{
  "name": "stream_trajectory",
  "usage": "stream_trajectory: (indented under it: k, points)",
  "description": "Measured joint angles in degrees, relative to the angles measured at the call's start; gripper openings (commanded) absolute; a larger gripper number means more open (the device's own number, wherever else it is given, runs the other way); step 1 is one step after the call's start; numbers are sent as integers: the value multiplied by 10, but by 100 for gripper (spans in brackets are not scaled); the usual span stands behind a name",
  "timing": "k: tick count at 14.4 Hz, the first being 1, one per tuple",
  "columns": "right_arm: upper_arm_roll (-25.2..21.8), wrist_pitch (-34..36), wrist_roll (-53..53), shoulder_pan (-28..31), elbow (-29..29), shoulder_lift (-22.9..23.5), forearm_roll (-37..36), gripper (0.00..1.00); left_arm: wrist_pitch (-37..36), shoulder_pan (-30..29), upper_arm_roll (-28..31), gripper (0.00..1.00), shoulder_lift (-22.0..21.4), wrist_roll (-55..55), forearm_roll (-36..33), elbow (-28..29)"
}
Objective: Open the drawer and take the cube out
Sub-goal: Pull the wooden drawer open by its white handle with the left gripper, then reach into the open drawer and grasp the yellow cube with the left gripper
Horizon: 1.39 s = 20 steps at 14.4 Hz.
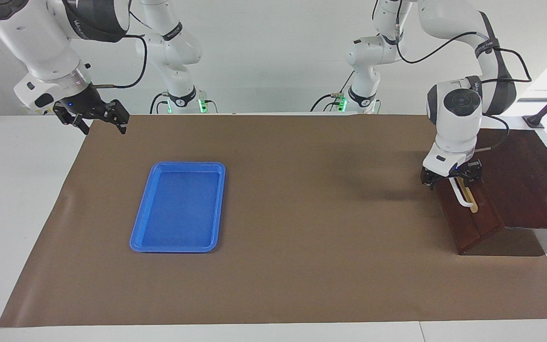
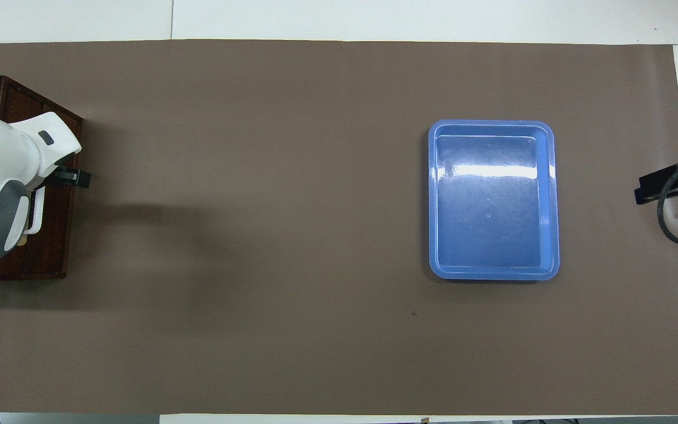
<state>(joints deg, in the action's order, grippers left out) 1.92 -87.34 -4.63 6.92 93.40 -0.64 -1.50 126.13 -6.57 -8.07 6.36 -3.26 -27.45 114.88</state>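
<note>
The dark reddish-brown drawer (image 1: 474, 223) is closed in its low wooden cabinet (image 1: 525, 180) at the left arm's end of the table. Its white bar handle (image 1: 463, 195) lies on a tan strip. My left gripper (image 1: 451, 179) is down at the handle's middle, its fingers apart on either side of the bar. In the overhead view the left arm covers most of the cabinet (image 2: 50, 247), and only part of the handle (image 2: 34, 217) shows. My right gripper (image 1: 97, 122) waits, open and empty, raised over the mat's end edge. No cube is in sight.
An empty blue plastic tray (image 1: 138, 227) lies on the brown mat (image 1: 311, 199) toward the right arm's end, also in the overhead view (image 2: 433, 200). White table (image 1: 17, 199) borders the mat.
</note>
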Motion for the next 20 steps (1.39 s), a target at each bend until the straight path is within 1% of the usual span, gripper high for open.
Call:
stream_trajectory:
  k: [3, 6, 10, 12, 16, 18, 20]
  points:
    - [0, 0, -1, 5, 0, 0, 0, 100, 10, 2, -3, 100, 0, -3, -2, 8]
    - [0, 0, -1, 6, 0, 0, 0, 100, 26, 3, -4, 100, 18, -15, -3, 27]
    - [0, 0, -1, 6, 0, 0, 0, 100, 33, 5, -4, 100, 25, -32, -3, 26]
    - [0, 0, -1, 6, 0, 0, 0, 100, 31, 29, -5, 100, 25, -90, -2, 22]
    - [0, 0, -1, 6, 0, 0, 0, 100, -2, 112, -9, 100, 26, -204, 13, 15]
    - [0, 0, -2, 6, 0, 0, 0, 100, -15, 131, -9, 100, 26, -224, 28, 6]
    - [0, 0, -3, 6, 0, 0, 0, 100, -27, 132, -9, 100, 26, -227, 38, -2]
